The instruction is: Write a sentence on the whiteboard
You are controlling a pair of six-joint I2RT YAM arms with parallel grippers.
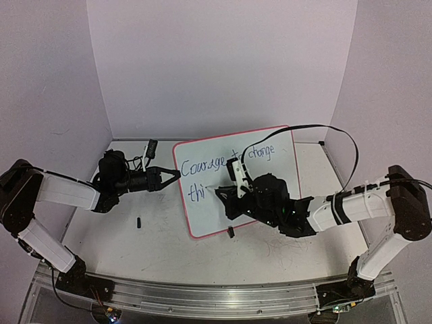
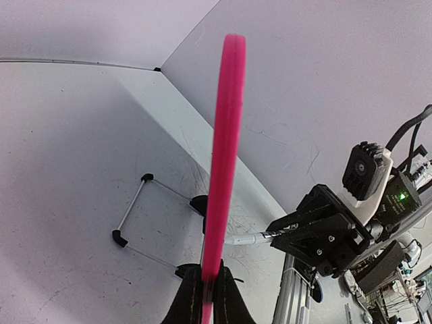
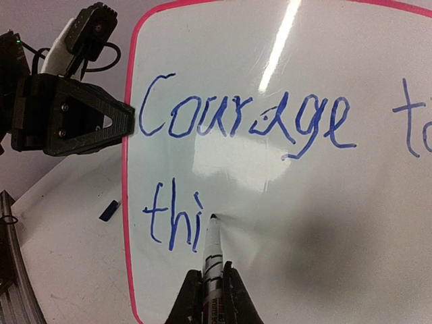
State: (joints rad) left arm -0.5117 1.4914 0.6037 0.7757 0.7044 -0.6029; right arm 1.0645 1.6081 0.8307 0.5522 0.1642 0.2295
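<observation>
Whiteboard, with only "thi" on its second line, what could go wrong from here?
The left gripper pinches only the whiteboard's thin edge, so the marker's push might shift it and skew the writing. The right gripper sits low over the board; it may smear the ink.

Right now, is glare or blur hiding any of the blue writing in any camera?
Right wrist: a glare streak runs down the glossy white pink-rimmed whiteboard onto the dark blue handwritten sentence, which reads clearly; soft shadow lower right. Left wrist: the board is edge-on, its rim blurring toward the top, no writing visible. Top external: even light, the right arm covers some writing.
</observation>
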